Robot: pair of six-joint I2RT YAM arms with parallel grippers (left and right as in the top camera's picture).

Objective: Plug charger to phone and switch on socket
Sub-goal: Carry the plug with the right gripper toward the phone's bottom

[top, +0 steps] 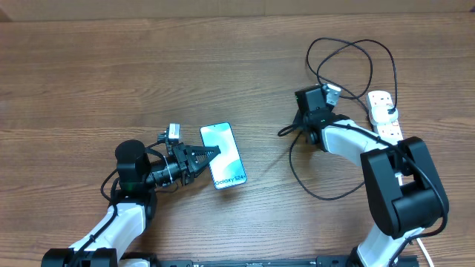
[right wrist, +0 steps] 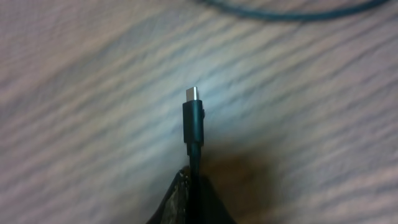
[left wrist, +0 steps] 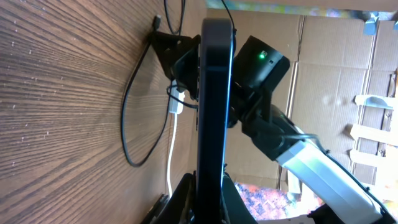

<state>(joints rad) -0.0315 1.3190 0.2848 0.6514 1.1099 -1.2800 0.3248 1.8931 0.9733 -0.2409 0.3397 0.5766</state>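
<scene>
Charger [right wrist: 193,121] tip in R claw [right wrist: 190,190]

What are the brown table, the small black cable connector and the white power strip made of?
Brown table: wood or wood-look laminate, matte, visible grain. Small black cable connector: likely matte plastic body, silvery metal tip. White power strip: probably smooth plastic, slight sheen.

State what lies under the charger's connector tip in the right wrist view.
Only wood-grain table lies under the connector tip. The right fingers cover the cable further back.
</scene>
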